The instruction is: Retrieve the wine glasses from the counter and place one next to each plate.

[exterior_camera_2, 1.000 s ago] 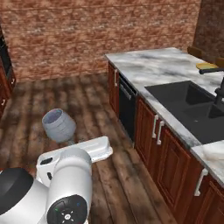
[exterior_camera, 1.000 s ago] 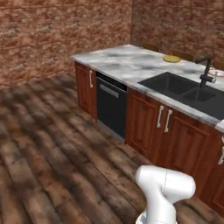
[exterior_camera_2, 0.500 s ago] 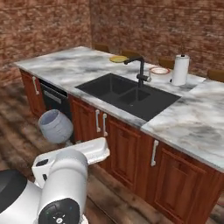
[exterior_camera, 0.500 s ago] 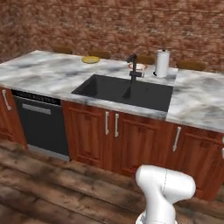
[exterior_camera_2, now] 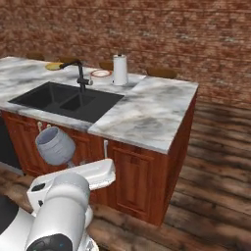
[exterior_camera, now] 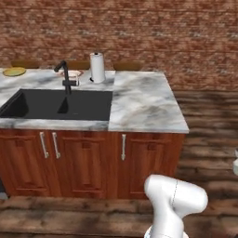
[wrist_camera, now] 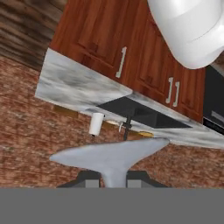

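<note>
My gripper (wrist_camera: 114, 177) is shut on the thin stem of a clear greyish wine glass (wrist_camera: 109, 153), whose round foot spreads just above the finger tips. From the right base view the glass's bowl (exterior_camera_2: 55, 146) hangs to the left of my hand, in front of the island's cabinets. An orange-red rimmed plate (exterior_camera: 74, 73) (exterior_camera_2: 100, 73) lies on the marble island beside the faucet. A yellow rimmed plate (exterior_camera: 14, 71) (exterior_camera_2: 54, 65) lies further left on the same top. The counter is out of view.
The marble island (exterior_camera: 144, 104) (exterior_camera_2: 152, 110) holds a black sink (exterior_camera: 60, 104), a black faucet (exterior_camera: 66, 76) and a white paper towel roll (exterior_camera: 97, 67) (exterior_camera_2: 120, 69). Chair backs (exterior_camera: 128, 66) stand behind it against the brick wall. Wooden floor (exterior_camera_2: 215, 162) runs along its right end.
The base has turned, so the whole scene has slid left and the island's right end has come into view. The glass stays in my grip.
</note>
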{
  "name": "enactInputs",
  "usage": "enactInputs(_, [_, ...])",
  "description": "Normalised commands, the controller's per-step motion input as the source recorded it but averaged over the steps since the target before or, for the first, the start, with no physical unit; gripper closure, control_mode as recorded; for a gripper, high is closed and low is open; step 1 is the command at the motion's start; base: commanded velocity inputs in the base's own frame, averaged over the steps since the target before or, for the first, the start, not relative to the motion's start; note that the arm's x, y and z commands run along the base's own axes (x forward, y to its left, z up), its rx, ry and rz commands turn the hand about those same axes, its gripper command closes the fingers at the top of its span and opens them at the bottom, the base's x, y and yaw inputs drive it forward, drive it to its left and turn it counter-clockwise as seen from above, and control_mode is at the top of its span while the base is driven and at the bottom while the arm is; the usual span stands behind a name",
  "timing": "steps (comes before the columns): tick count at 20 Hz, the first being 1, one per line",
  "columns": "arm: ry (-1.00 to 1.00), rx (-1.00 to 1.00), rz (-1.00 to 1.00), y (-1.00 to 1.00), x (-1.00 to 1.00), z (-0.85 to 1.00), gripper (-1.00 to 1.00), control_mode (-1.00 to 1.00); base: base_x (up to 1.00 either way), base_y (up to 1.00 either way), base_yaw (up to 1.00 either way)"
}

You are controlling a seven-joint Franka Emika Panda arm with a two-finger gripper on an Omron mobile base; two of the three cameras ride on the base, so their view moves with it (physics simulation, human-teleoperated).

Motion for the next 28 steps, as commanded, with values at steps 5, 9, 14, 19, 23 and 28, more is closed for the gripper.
enactInputs(5, [0.0, 0.0, 0.0, 0.0, 0.0, 0.0, 1.0, 1.0, 0.72, -1.0, -0.11])
enactInputs(9, [0.0, 0.0, 0.0, 0.0, 0.0, 0.0, 1.0, 1.0, 1.0, -1.0, 0.0])
enactInputs(14, [0.0, 0.0, 0.0, 0.0, 0.0, 0.0, 1.0, 1.0, 1.0, -1.0, 0.0])
enactInputs(19, [0.0, 0.0, 0.0, 0.0, 0.0, 0.0, 1.0, 1.0, 1.0, -1.0, 0.01])
enactInputs(23, [0.0, 0.0, 0.0, 0.0, 0.0, 0.0, 1.0, 1.0, 1.0, -1.0, 0.03])
enactInputs(28, [0.0, 0.0, 0.0, 0.0, 0.0, 0.0, 1.0, 1.0, 1.0, -1.0, 0.09])
